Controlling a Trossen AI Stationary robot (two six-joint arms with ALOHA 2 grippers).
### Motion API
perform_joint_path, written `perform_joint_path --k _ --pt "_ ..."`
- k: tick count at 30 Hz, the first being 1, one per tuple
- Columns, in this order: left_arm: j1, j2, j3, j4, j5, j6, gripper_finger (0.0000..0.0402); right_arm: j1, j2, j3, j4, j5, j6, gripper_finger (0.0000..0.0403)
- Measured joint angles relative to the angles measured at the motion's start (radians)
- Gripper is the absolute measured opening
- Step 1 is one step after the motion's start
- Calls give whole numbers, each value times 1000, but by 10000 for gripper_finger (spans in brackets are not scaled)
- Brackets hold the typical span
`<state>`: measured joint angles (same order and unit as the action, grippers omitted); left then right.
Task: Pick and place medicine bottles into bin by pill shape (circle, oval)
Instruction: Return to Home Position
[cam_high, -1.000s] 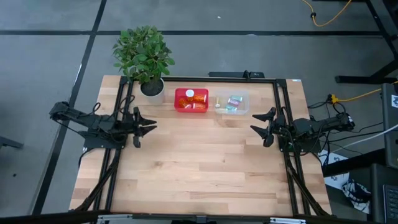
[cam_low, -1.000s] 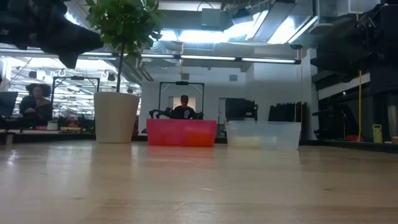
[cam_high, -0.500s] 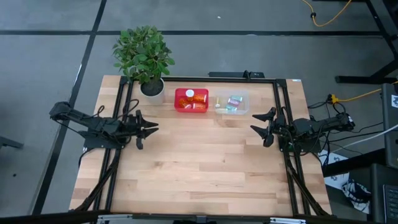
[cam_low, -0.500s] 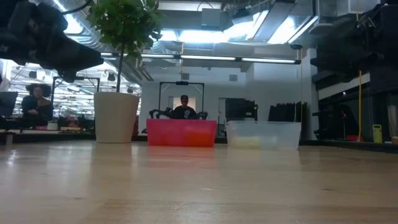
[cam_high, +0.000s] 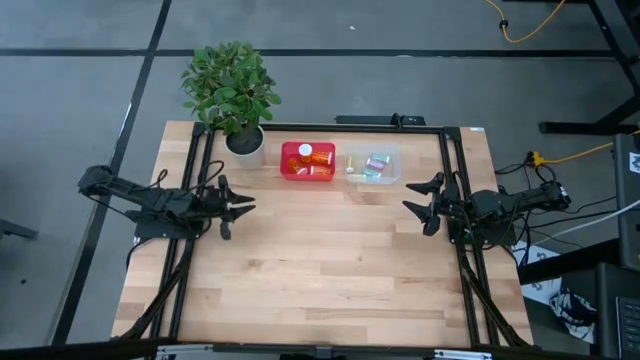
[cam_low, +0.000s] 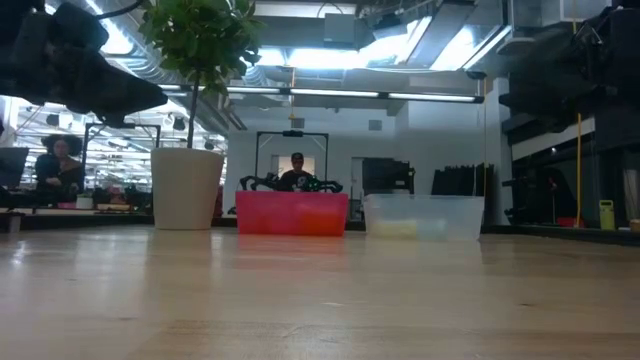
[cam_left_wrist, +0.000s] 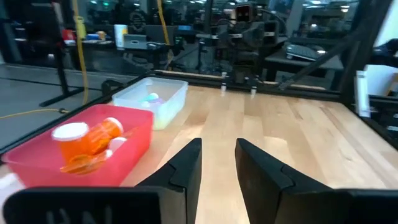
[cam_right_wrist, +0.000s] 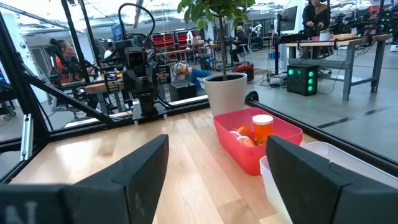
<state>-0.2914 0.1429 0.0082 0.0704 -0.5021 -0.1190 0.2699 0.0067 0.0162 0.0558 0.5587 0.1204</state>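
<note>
The surface (cam_high: 320, 270) looks cleared, so the sorting seems finished. The left hand (cam_high: 243, 206), narrowly parted, and the right hand (cam_high: 410, 200), spread wide, hang empty at the sides. The red bin (cam_high: 287, 160) holds orange bottles (cam_high: 318, 157). The clear bin (cam_high: 395, 165) beside it holds pastel bottles (cam_high: 375, 162).

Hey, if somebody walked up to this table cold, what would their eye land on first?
Most likely the red bin at the back edge of the table, holding orange white-capped bottles, with the clear bin of pastel bottles just to its right. Next comes the leafy potted plant at the back left corner. The left gripper and right gripper hang empty at opposite sides, facing each other.
</note>
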Motion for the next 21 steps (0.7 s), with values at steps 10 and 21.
perform_joint_path --k 10,21 --pt "125 0 0 -1 24 36 92 0 0 0 0 0 13 271" --pt "169 0 0 -7 100 -9 92 0 0 0 0 0 0 271"
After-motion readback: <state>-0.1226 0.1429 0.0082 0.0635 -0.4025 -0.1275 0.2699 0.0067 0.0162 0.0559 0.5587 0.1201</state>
